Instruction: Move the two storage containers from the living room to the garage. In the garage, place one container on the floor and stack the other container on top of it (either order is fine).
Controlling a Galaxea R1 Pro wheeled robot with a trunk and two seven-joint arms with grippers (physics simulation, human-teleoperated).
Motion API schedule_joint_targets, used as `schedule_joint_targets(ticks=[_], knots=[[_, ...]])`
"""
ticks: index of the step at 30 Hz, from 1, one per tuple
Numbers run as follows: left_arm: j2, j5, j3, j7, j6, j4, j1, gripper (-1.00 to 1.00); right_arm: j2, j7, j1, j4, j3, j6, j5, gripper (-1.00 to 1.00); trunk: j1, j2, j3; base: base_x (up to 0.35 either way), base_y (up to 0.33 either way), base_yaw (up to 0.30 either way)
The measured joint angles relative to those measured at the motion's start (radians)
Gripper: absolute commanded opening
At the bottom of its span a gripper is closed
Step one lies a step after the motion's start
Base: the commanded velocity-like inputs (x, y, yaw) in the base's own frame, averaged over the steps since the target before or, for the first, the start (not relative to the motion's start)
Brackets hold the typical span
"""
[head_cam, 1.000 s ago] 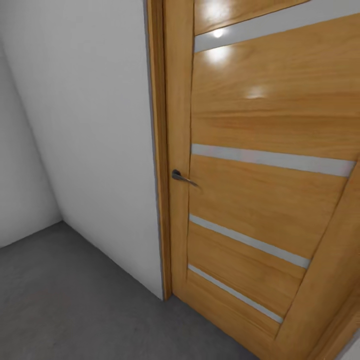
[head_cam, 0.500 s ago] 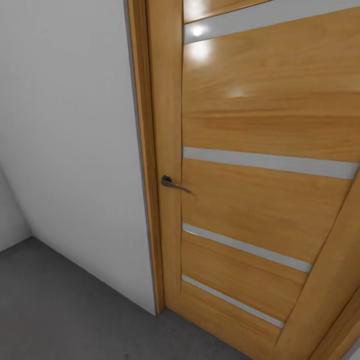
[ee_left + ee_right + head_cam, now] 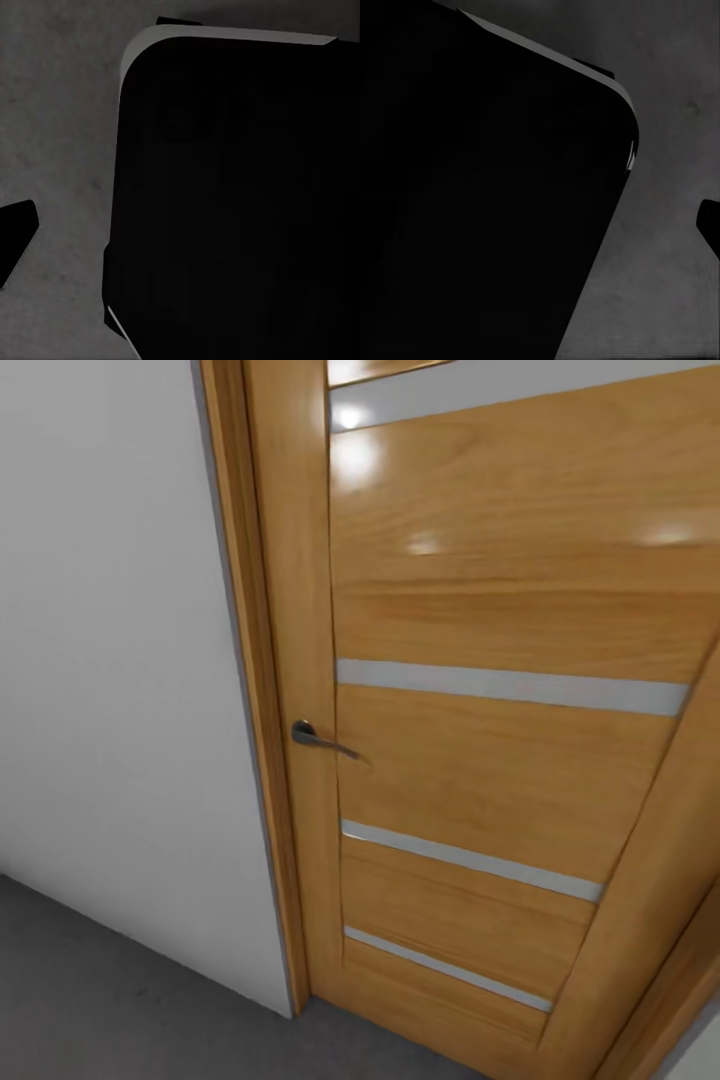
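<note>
Four pale stripes are crossing the wooden door (image 3: 500, 610) that I am facing in the head view, its grey lever handle (image 3: 318, 738) sitting near the frame. To its left a plain white-grey wall (image 3: 110, 660) is meeting the floor (image 3: 90, 1000), dark grey and speckled, so I am standing in the garage. My wrist views are looking down at that same floor (image 3: 52, 112) past a black rounded body (image 3: 232, 202). I cannot tell whether my fingers are apart or together. Where the storage containers are, I cannot tell.
</note>
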Motion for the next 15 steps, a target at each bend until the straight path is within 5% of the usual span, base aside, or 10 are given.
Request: schedule_joint_targets(ticks=[15], knots=[[0.000, 0.000, 0.000, 0.000, 0.000, 0.000, 0.000, 1.00, 0.000, 0.000, 0.000, 0.000, 0.000, 0.000, 0.000, 1.00, 0.000, 0.000, 0.000, 0.000, 0.000, -0.254]])
